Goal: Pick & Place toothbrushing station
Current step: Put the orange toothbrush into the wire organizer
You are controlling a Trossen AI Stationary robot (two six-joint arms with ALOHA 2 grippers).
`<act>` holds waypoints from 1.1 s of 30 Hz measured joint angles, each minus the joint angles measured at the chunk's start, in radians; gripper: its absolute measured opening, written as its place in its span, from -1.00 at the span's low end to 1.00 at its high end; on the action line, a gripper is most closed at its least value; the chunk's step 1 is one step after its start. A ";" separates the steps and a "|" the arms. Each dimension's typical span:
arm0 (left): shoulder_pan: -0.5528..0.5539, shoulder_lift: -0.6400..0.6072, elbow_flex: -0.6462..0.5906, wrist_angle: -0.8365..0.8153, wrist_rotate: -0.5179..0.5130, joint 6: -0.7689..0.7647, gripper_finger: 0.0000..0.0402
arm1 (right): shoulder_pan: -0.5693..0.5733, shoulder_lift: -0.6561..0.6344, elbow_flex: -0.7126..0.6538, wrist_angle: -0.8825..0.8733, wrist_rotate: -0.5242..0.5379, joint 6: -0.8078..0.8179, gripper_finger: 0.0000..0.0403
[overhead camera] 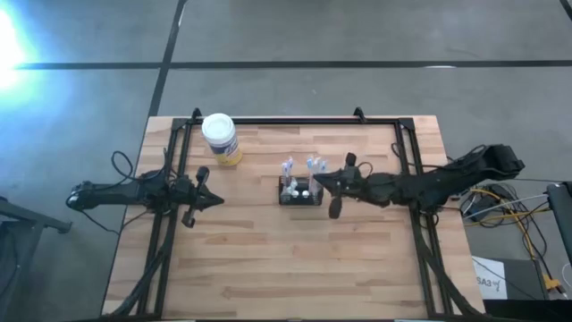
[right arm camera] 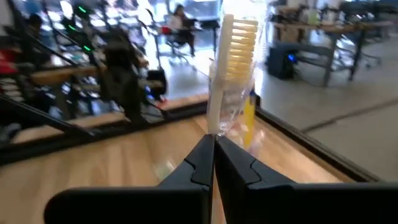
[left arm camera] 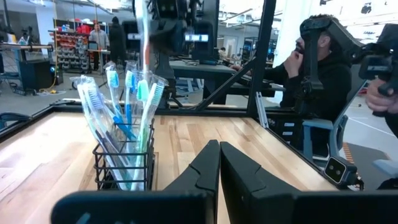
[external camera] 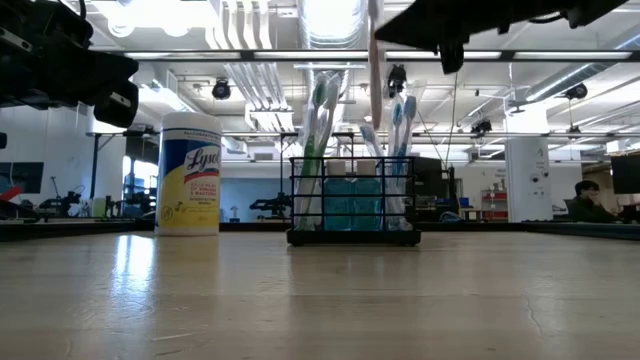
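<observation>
Right gripper [right arm camera: 213, 144] pinching toothbrush [right arm camera: 231, 68]

Two dark, near-black jointed arms, slim links, bulkier joint housings. Left gripper [left arm camera: 219, 163]: matte black wedge-shaped fingers tapering to thin tips. Right gripper [right arm camera: 213, 155]: same. Black cables loop beside left arm.

Table [overhead camera: 295, 259]: pale wood planks, smooth, slight sheen. Holder [external camera: 353, 200]: thin black wire, matt. Toothbrushes [left arm camera: 127, 118]: clear and blue plastic, glossy. Jar [external camera: 189, 175]: plastic, white lid, yellow printed paper label. Gripper fingers [left arm camera: 205, 168]: black plastic, matt. Frame [overhead camera: 295, 120]: black metal.
</observation>
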 joint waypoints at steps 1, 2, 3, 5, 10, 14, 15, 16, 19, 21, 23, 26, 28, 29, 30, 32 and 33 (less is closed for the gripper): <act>0.000 0.000 0.000 0.000 0.000 0.000 -0.92 | 0.002 0.016 -0.002 0.000 0.017 0.008 -0.96; 0.000 0.000 0.000 0.000 0.000 0.000 -0.92 | 0.005 0.032 -0.003 -0.002 0.030 0.015 -0.96; 0.000 0.000 0.000 0.000 0.000 -0.001 -0.92 | 0.009 0.046 -0.004 -0.002 0.042 0.020 -0.96; 0.000 0.000 0.000 0.000 0.000 -0.001 -0.92 | 0.022 0.071 -0.004 0.002 0.068 0.029 -0.96; 0.000 0.000 0.000 0.000 0.000 -0.001 -0.92 | 0.070 0.115 -0.007 0.002 0.187 0.021 -0.96; 0.000 0.000 0.000 0.000 0.000 -0.001 -0.92 | 0.106 0.121 -0.026 0.000 0.275 0.010 -0.96; 0.000 0.000 0.000 0.000 0.000 -0.001 -0.92 | 0.111 0.119 -0.031 0.001 0.280 0.010 -0.96; 0.000 0.000 0.000 0.000 0.000 -0.001 -0.92 | 0.116 0.113 -0.034 0.002 0.281 0.009 -0.96; 0.000 0.000 0.000 0.000 0.000 -0.001 -0.92 | 0.131 0.088 -0.041 0.006 0.296 -0.004 -0.96; 0.000 0.000 0.000 0.000 0.000 -0.001 -0.92 | 0.139 0.067 -0.040 0.005 0.295 -0.025 -0.96; 0.000 0.000 0.000 0.000 0.000 -0.001 -0.92 | 0.146 0.049 -0.038 0.005 0.295 -0.035 -0.96; 0.000 0.000 0.000 0.000 0.000 -0.001 -0.92 | 0.152 0.029 -0.037 0.002 0.295 -0.042 -0.96; 0.000 0.000 0.000 0.000 0.000 -0.001 -0.92 | 0.156 0.029 -0.038 -0.008 0.294 -0.041 -0.96; 0.000 0.000 0.000 0.000 0.000 -0.001 -0.92 | 0.157 0.029 -0.044 -0.018 0.295 -0.041 -0.96; 0.000 0.000 0.000 0.000 0.000 -0.001 -0.92 | 0.157 0.032 -0.049 -0.027 0.295 -0.031 -0.96; 0.000 0.000 0.000 0.000 0.000 -0.001 -0.92 | 0.157 0.034 -0.064 -0.040 0.299 0.001 -0.96; 0.000 0.000 0.000 0.000 0.000 -0.001 -0.92 | 0.157 0.034 -0.076 -0.042 0.305 0.012 -0.96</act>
